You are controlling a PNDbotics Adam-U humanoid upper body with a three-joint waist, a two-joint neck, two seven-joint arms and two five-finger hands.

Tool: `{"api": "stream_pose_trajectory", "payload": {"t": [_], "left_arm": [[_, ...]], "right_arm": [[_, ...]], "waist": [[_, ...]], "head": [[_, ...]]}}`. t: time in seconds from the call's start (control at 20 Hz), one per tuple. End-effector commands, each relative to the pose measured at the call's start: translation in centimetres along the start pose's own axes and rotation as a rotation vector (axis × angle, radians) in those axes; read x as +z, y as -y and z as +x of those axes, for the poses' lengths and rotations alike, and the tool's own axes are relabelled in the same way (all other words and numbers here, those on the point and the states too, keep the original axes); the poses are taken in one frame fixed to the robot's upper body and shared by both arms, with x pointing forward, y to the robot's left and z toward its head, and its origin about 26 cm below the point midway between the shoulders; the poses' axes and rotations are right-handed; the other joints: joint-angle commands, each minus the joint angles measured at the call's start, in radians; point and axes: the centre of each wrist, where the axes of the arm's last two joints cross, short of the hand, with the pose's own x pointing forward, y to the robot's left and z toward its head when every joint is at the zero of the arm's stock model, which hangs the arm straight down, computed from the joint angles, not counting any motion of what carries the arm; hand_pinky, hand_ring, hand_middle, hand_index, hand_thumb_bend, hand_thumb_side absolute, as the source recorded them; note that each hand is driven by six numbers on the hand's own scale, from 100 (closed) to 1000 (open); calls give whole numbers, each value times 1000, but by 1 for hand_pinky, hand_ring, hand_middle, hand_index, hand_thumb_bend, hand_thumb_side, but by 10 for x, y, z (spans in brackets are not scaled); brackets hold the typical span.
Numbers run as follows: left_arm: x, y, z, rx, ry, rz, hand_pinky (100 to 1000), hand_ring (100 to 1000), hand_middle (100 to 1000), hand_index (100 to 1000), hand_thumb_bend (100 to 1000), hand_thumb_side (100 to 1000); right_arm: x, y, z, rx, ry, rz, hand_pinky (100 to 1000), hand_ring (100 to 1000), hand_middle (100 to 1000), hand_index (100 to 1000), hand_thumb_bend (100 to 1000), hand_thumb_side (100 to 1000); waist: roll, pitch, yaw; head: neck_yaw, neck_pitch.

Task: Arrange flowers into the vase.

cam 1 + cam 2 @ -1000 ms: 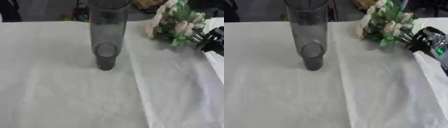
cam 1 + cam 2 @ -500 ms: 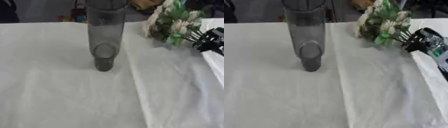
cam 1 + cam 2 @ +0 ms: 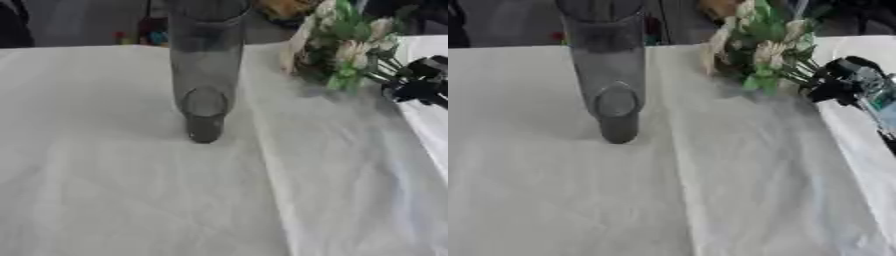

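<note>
A: Where's the vase?

B: Tall smoky-grey glass vase [image 3: 205, 75] upright on the white tablecloth [image 3: 131, 190], left of centre, nearer the far edge. Mouth runs out of the top of the view. Can't make out anything inside it.

A: Flowers?

B: One bunch of flowers [image 3: 759, 47], cream-white heads with green leaves, up at the far right. Blooms point left, toward the vase, stems run back toward the right. Well apart from the vase, not over its mouth.

A: Who's got them?

B: Right hand [image 3: 842, 85]. Comes in from the right edge, black fingers curled round the green stems at the low end of the bunch. Clamped on the stems, as far as both eye views show.

A: Bunch on the table or lifted?

B: Can't tell. There's a soft shadow on the cloth under the blooms, but contact isn't clear.

A: Left hand?

B: Not visible in either eye view.

A: Anything else on the cloth?

B: A fold line runs down the cloth from just right of the vase toward the near edge. Behind the table it's dark, with some small coloured bits too blurred to name.
</note>
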Motion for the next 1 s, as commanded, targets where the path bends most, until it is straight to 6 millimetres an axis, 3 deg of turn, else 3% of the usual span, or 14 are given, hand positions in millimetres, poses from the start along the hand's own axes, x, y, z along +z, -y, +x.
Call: {"api": "stream_pose_trajectory", "payload": {"t": [0.05, 0.65, 1.0], "left_arm": [[-6, -2, 4, -2, 22, -5, 761, 808, 856, 863, 100, 599], [-6, -6, 4, 2, 14, 2, 759, 806, 852, 862, 100, 600], [-6, -9, 5, 5, 5, 7, 758, 805, 851, 862, 100, 601]], "right_arm": [[10, 20, 15, -50, 56, -20, 100, 100, 100, 131, 100, 100], [22, 29, 28, -297, 172, 35, 100, 100, 100, 130, 100, 100], [40, 36, 55, -399, 316, 64, 100, 100, 100, 131, 100, 100]], "waist": [[-3, -35, -6], [2, -67, -20], [1, -89, -26]], "head": [[5, 11], [34, 35], [59, 50]]}}
